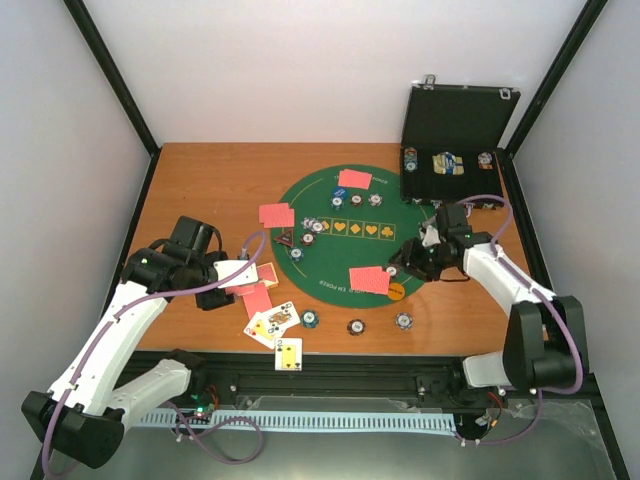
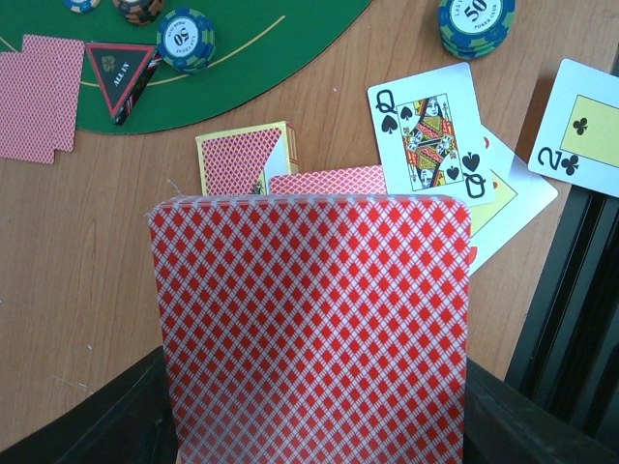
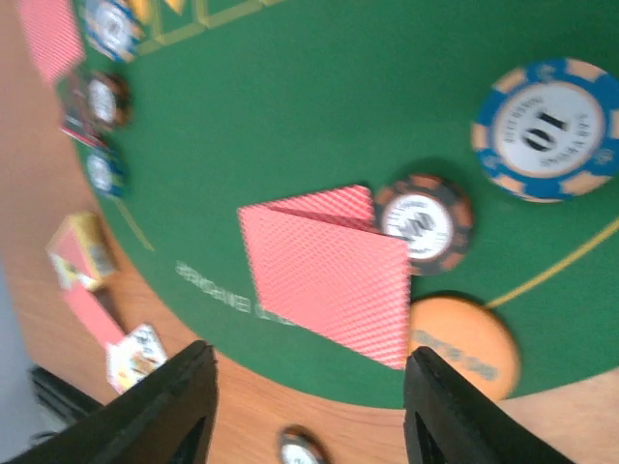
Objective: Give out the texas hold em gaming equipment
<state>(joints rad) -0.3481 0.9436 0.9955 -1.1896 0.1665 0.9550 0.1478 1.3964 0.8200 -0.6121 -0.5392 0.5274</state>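
- Top external view first: the left gripper (image 1: 235,272) sits over the wooden table (image 1: 210,180) just left of the green mat (image 1: 330,275). The right gripper (image 1: 402,262) hangs over the mat's near-right edge. The black case (image 1: 455,125) stands open at the back right, well apart from only the left one.
- Left wrist cam: that hand is clamped on a deck (image 2: 314,319) of red-backed cards, backs up, top edge fanned a hair. Beyond it a queen of spades (image 2: 428,135) and a two of clubs (image 2: 580,130) lie face up on the wood, and the dark triangle (image 2: 121,72) lies on the mat.
- Right wrist cam: the fingers are spread apart with nothing between them, right above a pair of face-down cards (image 3: 324,275) lying on the felt. A dark chip (image 3: 424,220) touches one corner of the pair, an orange disc (image 3: 462,348) butts up against another, and a blue chip (image 3: 546,130) sits a bit further off.
- My read: that seat looks dealt, so the job now is getting the right hand out clean and on to the next spot.
- If it were me, I'd lift straight up before swinging sideways. The fingertips straddle the pair, and a low sweep could drag the cards or knock the chip.
- Keep the left grip firm and level too; that loose top edge looks ready to slide if the deck tilts.
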